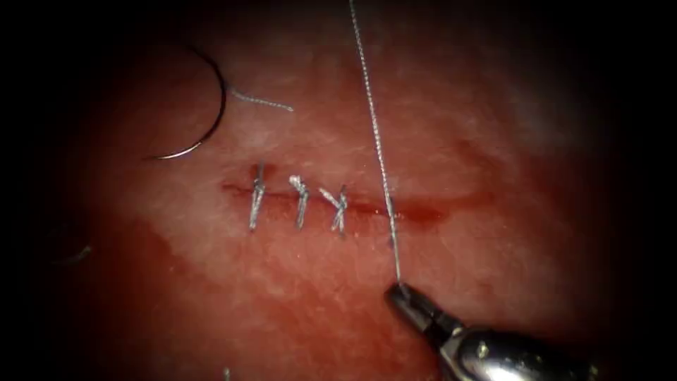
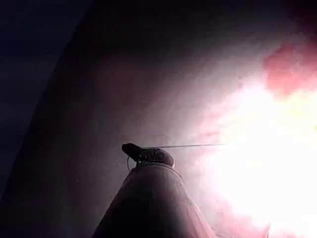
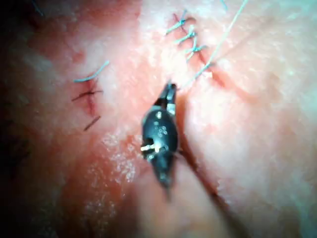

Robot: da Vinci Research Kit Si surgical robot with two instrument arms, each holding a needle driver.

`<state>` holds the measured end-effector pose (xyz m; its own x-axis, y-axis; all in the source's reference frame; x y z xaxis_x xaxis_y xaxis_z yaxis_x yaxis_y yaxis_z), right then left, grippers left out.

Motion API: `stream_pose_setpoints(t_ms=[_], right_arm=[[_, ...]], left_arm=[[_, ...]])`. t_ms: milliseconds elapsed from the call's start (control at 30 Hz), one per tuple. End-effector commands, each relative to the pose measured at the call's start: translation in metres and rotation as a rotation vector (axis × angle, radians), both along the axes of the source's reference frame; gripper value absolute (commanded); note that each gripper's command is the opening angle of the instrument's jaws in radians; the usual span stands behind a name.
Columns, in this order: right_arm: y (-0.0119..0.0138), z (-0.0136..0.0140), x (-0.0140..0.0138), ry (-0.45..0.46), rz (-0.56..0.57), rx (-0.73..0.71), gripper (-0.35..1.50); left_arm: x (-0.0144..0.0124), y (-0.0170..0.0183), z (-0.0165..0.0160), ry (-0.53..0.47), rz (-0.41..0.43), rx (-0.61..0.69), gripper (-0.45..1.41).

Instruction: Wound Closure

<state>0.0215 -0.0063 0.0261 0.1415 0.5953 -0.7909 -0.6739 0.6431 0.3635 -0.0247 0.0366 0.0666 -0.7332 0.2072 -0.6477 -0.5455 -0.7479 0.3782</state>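
Note:
The tissue (image 1: 493, 141) has a horizontal cut (image 1: 458, 201) with three tied stitches (image 1: 301, 201) along its left half. My right tool (image 1: 398, 288) comes in from below, jaws shut on the thread (image 1: 377, 141). This thread runs taut from the jaws up across the cut, just right of the stitches, and off the top. The curved needle (image 1: 211, 120) lies free on the tissue, up and left of the cut, held by neither tool. In the left wrist view my left tool (image 2: 132, 148) looks shut on a taut thread (image 2: 188, 146). The right wrist view shows the right tool (image 3: 170, 92), thread (image 3: 218, 42) and stitches (image 3: 185, 35).
A short tail of thread (image 1: 262, 101) trails from the needle's end over the tissue. Red fluid (image 1: 423, 212) pools in the right part of the cut. A loose cut thread end (image 3: 91, 75) lies by a small dark mark on the tissue.

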Motion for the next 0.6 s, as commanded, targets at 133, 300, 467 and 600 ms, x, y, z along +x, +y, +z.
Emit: stream_pose_setpoints(t_ms=[133,300,467,600], right_arm=[[-0.0025,0.0013,0.0006,-0.018,-0.021,0.005,-0.35],[-0.0023,0.0016,0.0006,-0.022,-0.023,0.008,-0.35],[-0.0021,0.0017,0.0006,-0.019,-0.030,0.011,-0.35],[-0.0014,0.0019,0.0004,-0.007,-0.036,0.011,-0.20]], left_arm=[[-0.0005,-0.0001,0.0007,0.003,0.000,-0.006,-0.45],[-0.0005,-0.0005,0.0007,0.009,-0.004,-0.008,-0.45],[-0.0009,-0.0026,0.0009,0.025,0.019,0.048,-0.45],[-0.0017,-0.0062,0.0005,-0.033,0.020,0.091,-0.45]])
